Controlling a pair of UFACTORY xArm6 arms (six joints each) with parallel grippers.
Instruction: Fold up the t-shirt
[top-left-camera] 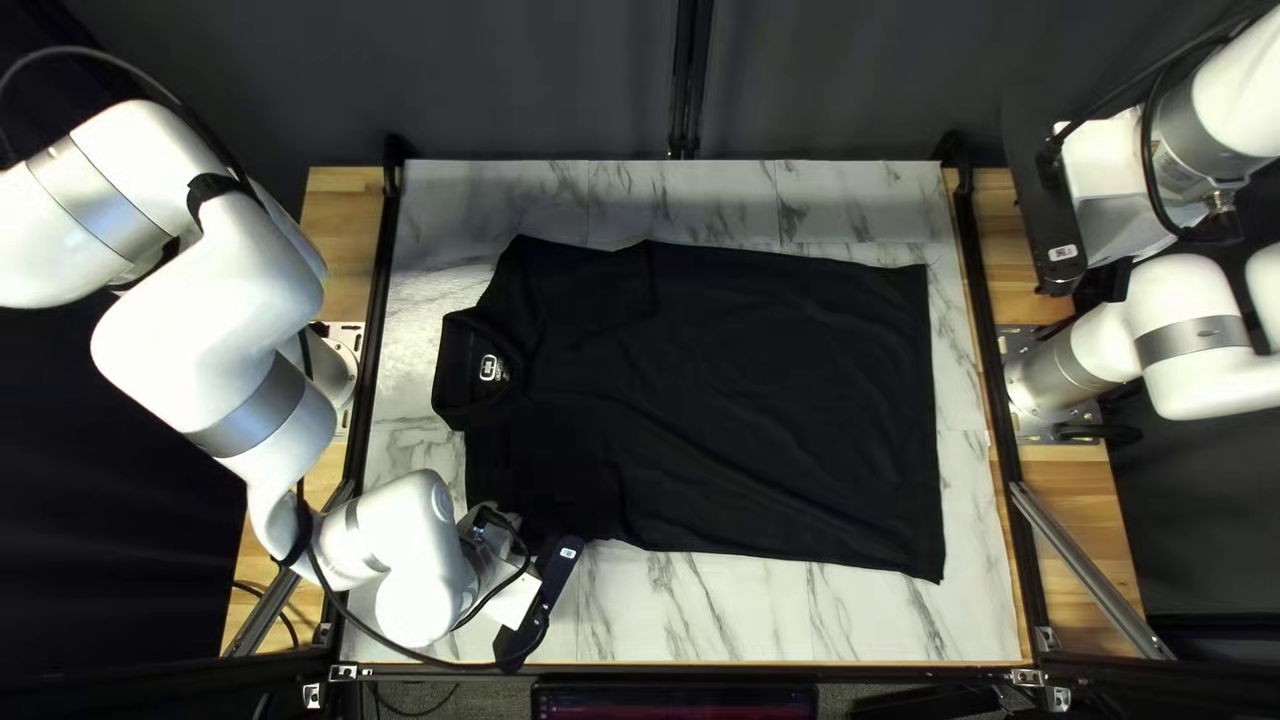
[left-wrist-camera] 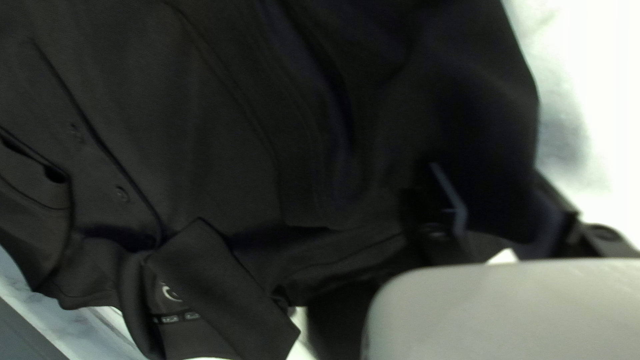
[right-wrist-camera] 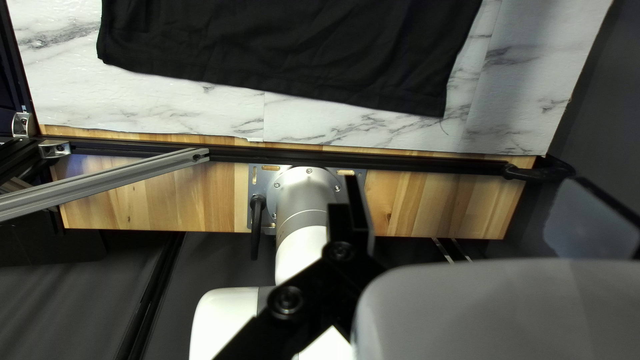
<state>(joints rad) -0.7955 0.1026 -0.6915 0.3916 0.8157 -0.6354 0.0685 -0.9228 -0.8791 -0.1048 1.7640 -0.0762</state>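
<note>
Shirt (top-left-camera: 747, 380), black, one: spread on the table (top-left-camera: 707, 614) with its upper sleeve folded in, mid-frame in the top left view, collar (top-left-camera: 454, 404) at left. Left end effector (left-wrist-camera: 490, 175): fingers parted about the lower-left sleeve (top-left-camera: 554, 496), unclenched; right end effector (right-wrist-camera: 465, 181): released, upper right. Step, as judged: second sleeve fold; next move calls for pinching the sleeve, then carrying it inward.
</note>
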